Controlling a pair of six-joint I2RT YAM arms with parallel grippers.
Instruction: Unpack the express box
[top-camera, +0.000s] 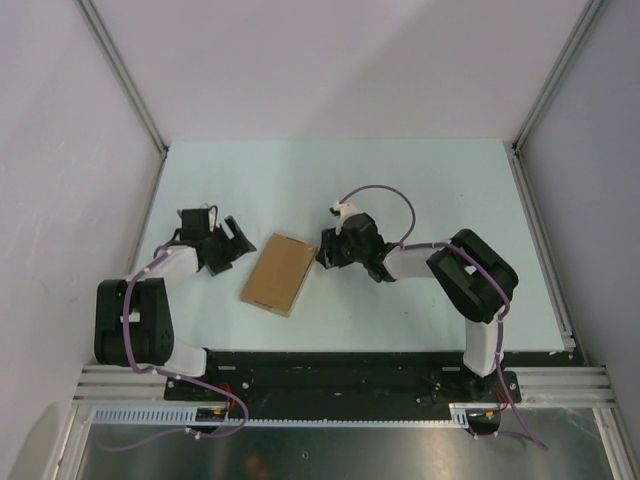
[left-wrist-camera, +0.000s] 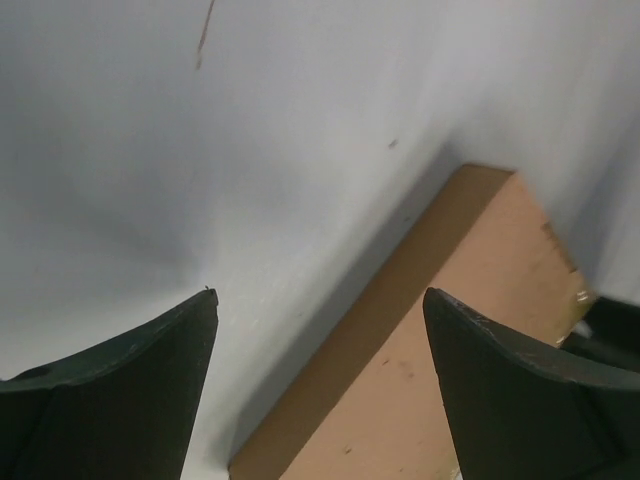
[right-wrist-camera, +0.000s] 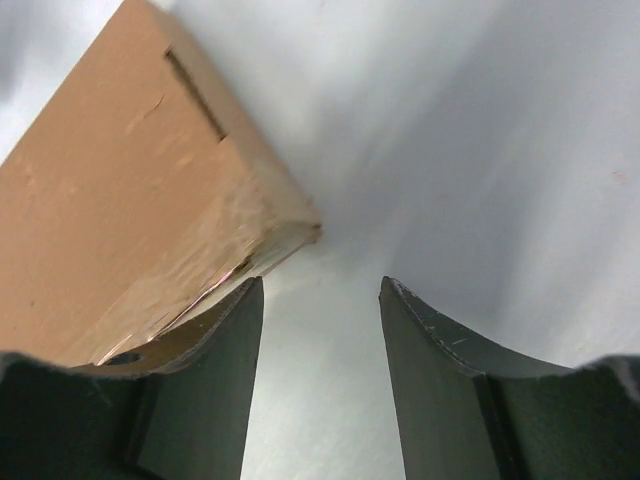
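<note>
Though taped, flat cardboard express box (top-camera: 280, 272) between spread left fingers (left-wrist-camera: 130, 400), spread right fingers (right-wrist-camera: 440, 390).

The left arm (top-camera: 172, 266) bends at its elbow and angles inward, its left claw (top-camera: 230, 244) spread wide with nothing between the fingers. The right arm (top-camera: 415, 262) extends leftward, its right claw (top-camera: 323, 251) parted, gripping nothing.

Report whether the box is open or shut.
Shut. The box lies flat with its top flush, and the right wrist view shows tape across one end seam.
</note>
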